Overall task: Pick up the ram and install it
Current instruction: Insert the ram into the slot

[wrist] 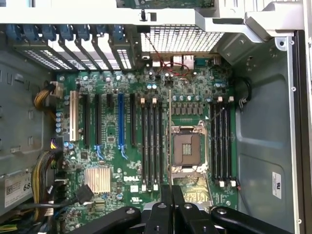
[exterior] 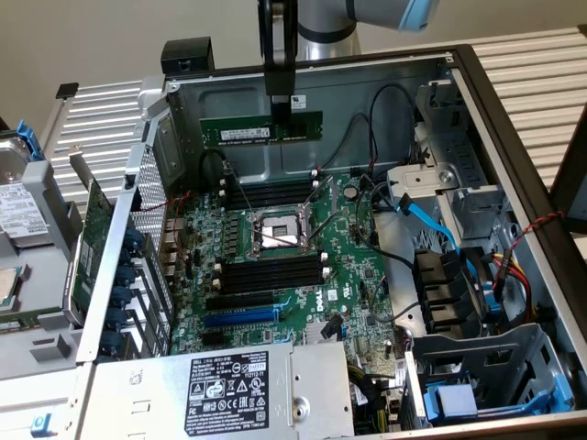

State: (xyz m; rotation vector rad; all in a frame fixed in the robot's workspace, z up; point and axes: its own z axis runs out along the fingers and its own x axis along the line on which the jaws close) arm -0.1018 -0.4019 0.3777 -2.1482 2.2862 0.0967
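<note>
Open case [exterior: 514, 137] lies on its side, motherboard [exterior: 303, 302] facing up. Arm [exterior: 321, 18] comes in from above at the far end.

Jaws are closed on the ram [exterior: 229, 128], pinching it near the middle of its top edge. The stick hangs level in the air, long side horizontal, label facing the camera, in front of the far case wall. It is clear of the board and touches nothing below.

Wrist view: ram [wrist: 169, 136] shows edge-on as a thin line running out from the jaws, parallel to the slots. The line falls between one slot bank [wrist: 151, 144] and the CPU socket [wrist: 187, 148]; a second bank [wrist: 222, 144] sits on the socket's other side.

Exterior view: socket [exterior: 275, 234] lies between the two banks [exterior: 271, 194] [exterior: 271, 272]. PSU [exterior: 229, 390] is nearest the camera, and a blue cable [exterior: 431, 220] runs on the exterior view's right.
</note>
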